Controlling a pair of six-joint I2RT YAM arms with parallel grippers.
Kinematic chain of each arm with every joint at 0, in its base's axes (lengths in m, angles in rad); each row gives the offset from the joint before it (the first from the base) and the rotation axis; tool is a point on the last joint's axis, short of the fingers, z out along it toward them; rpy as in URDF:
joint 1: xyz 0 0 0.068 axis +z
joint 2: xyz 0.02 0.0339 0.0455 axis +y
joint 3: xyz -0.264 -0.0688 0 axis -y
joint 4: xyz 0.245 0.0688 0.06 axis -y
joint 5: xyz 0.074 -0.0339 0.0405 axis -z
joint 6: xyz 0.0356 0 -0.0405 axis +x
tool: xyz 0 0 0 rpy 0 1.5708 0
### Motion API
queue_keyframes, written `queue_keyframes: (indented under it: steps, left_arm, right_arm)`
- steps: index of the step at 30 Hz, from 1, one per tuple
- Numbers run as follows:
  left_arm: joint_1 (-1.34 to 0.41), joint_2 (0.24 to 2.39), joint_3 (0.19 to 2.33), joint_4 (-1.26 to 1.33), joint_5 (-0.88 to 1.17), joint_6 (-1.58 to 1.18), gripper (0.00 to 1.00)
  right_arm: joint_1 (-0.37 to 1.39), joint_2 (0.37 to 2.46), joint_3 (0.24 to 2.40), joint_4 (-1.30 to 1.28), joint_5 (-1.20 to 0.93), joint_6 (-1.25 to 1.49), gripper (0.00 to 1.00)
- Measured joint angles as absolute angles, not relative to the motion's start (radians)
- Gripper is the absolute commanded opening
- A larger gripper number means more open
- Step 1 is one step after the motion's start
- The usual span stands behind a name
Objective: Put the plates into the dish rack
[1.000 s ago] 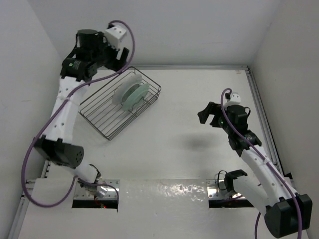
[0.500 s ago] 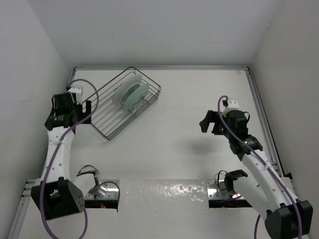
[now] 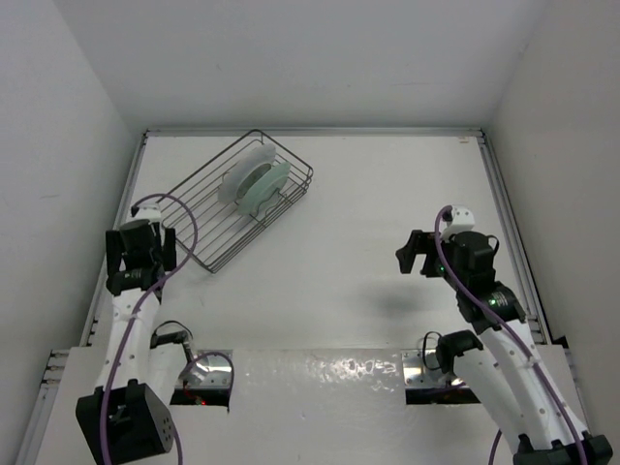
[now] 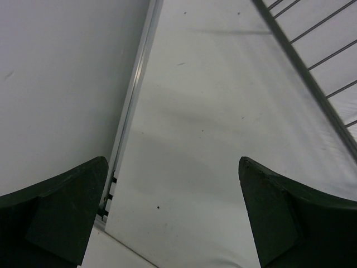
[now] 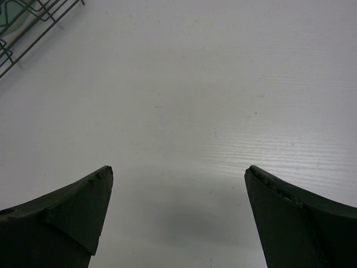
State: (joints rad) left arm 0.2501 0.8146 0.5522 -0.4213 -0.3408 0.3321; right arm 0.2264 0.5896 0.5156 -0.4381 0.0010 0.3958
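Note:
The dark wire dish rack (image 3: 208, 218) stands at the back left of the table. Two plates stand on edge in its far end: a larger one with a white underside (image 3: 239, 171) and a smaller pale mint-green one (image 3: 265, 184) beside it. My left gripper (image 3: 141, 254) is open and empty, low at the left, just off the rack's near corner; the rack's edge wires (image 4: 312, 67) show in the left wrist view. My right gripper (image 3: 415, 254) is open and empty above bare table at the right. The right wrist view catches the rack's corner (image 5: 33, 33) with a bit of green plate (image 5: 12, 12).
White walls close in the table on the left, back and right. A metal rail (image 4: 131, 106) runs along the table's left edge by my left gripper. Another rail (image 3: 509, 232) runs along the right side.
My left arm has swung down from high behind the rack to low at the near left. My right arm has drawn back a little toward its base. The plates and rack have not moved.

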Motion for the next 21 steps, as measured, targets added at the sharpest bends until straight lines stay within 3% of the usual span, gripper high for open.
queue_keyframes:
  steps: [10,21]
  left_arm:
    - [0.25,0.612,0.391,-0.254,-0.459,0.318,1.0]
    - [0.25,0.596,0.377,-0.181,-0.527,0.278,1.0]
  right_arm:
    - [0.226,0.635,0.505,-0.393,-0.02,0.371,0.99]
    - [0.226,0.657,0.356,-0.205,-0.078,0.441,0.99]
